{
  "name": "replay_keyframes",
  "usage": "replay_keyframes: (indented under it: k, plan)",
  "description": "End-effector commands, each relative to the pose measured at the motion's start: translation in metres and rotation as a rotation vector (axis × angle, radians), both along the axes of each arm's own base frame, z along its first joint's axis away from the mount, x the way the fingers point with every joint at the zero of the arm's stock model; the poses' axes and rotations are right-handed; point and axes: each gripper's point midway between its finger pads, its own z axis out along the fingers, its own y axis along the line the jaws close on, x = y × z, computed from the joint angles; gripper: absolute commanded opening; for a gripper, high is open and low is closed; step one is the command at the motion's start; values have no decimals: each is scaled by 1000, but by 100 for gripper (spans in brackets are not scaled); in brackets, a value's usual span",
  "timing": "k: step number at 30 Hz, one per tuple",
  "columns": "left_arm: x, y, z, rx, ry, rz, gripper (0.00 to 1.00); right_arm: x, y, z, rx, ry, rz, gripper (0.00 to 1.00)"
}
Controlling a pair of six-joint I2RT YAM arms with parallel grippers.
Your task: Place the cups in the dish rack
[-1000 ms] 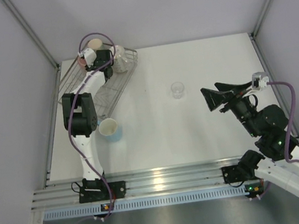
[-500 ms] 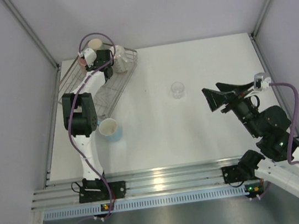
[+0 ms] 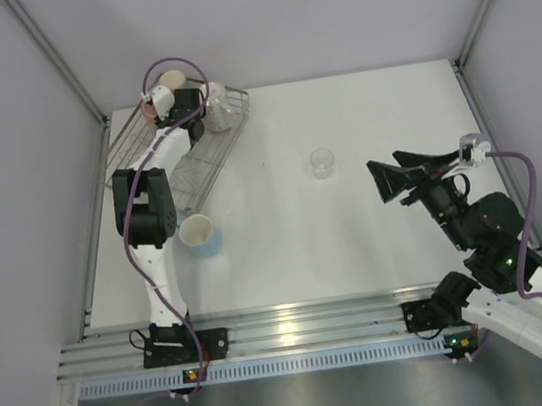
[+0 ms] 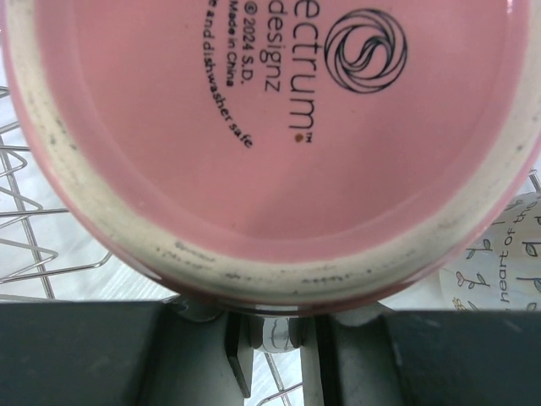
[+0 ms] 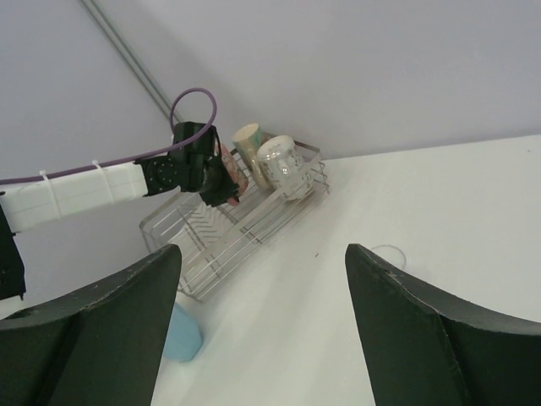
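At rack (image 3: 195,168), left gripper (image 4: 275,347): pink mug (image 4: 270,144) base fills my view; grip I cannot tell.
Right gripper (image 5: 262,262): spread wide, empty.
Table (image 3: 377,239): glass (image 3: 321,163), blue cup (image 3: 201,236).

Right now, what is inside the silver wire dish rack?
A cream mug, a white patterned mug and a pink ceramic mug; the left arm hides whatever lies beneath it.

1. The right hand (image 3: 382,160) has slipped a touch toward 5 o'clock in the top view.
2. Its wrist and purple cable (image 3: 529,189) shifted with it.
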Motion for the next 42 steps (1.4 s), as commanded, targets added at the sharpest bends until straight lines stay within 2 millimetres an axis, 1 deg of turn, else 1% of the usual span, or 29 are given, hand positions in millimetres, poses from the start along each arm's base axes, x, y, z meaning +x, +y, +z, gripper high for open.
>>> replay_keyframes:
  k: [1,2,8,12,21,27,30,31,32,35,39,42]
  plan:
    - [23,8,57,6,-178,51,21,-2,-4,8,5,-33,-14,79]
    - [22,8,58,8,-180,54,21,-2,-5,7,3,-31,-18,79]
    - [16,9,50,7,-160,66,22,-2,-5,7,1,-32,-18,79]
    - [17,9,49,6,-160,65,25,-3,-6,8,6,-36,-20,79]
    - [22,9,43,-16,-157,58,27,-4,-9,6,6,-38,-30,79]
    - [22,10,41,-12,-154,65,28,-4,-12,4,2,-37,-42,79]
    - [21,11,40,-9,-152,69,30,-4,-13,4,3,-39,-46,79]
    - [21,11,40,-8,-153,69,31,-4,-13,3,1,-37,-46,79]
    - [21,11,40,-9,-152,69,35,-3,-14,3,0,-37,-50,79]
    - [22,11,41,-8,-155,70,39,-3,-13,2,-2,-37,-49,80]
    - [21,12,42,-2,-153,69,39,-3,-14,0,-2,-38,-51,80]
    - [20,11,47,-3,-158,62,39,-3,-14,0,-3,-37,-53,80]
